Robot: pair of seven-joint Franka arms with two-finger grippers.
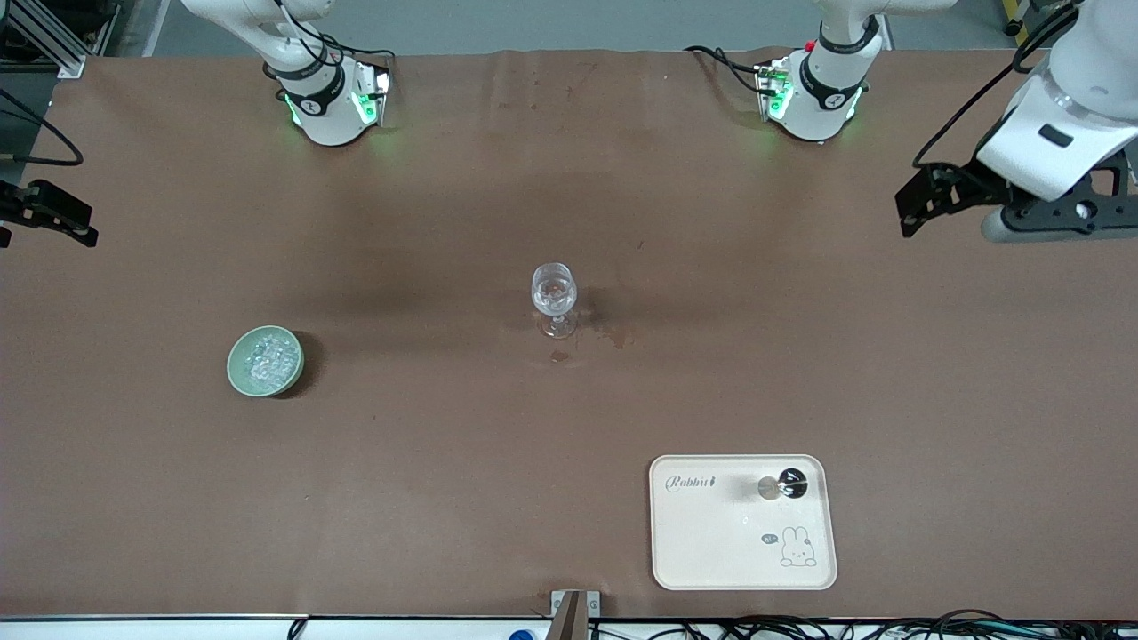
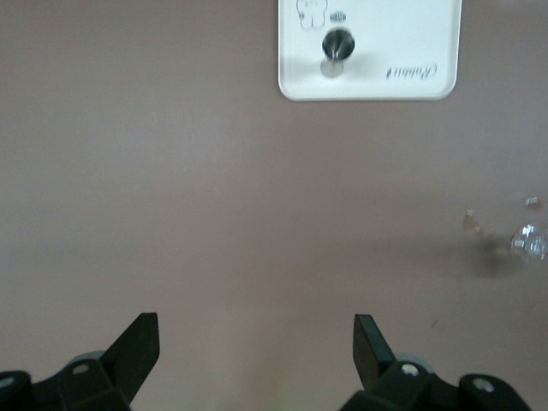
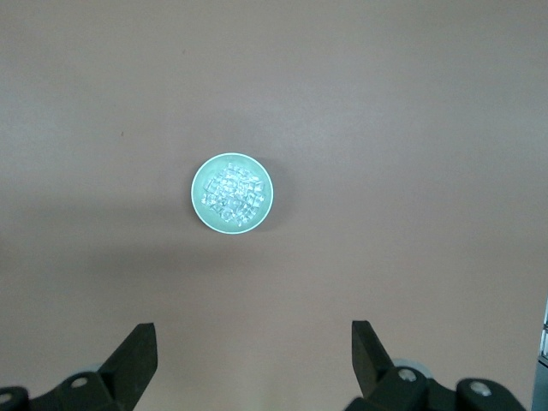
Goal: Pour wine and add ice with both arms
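Observation:
A clear stemmed glass (image 1: 554, 298) stands upright at the table's middle; its cup glints, and I cannot tell whether there is wine in it. It also shows in the left wrist view (image 2: 529, 242). The ice (image 1: 264, 358) is a heap of clear chunks in a pale green bowl (image 1: 240, 378) toward the right arm's end, also in the right wrist view (image 3: 231, 192). My left gripper (image 1: 916, 203) hangs open and empty over the left arm's end of the table (image 2: 257, 330). My right gripper (image 1: 62, 218) hangs open and empty over the right arm's end (image 3: 254, 338).
A cream tray (image 1: 711, 542) with a rabbit drawing lies near the front edge, toward the left arm's end; a small silver and black object (image 1: 781, 484) lies on it. Small dark spots (image 1: 613, 336) mark the brown cloth beside the glass's foot.

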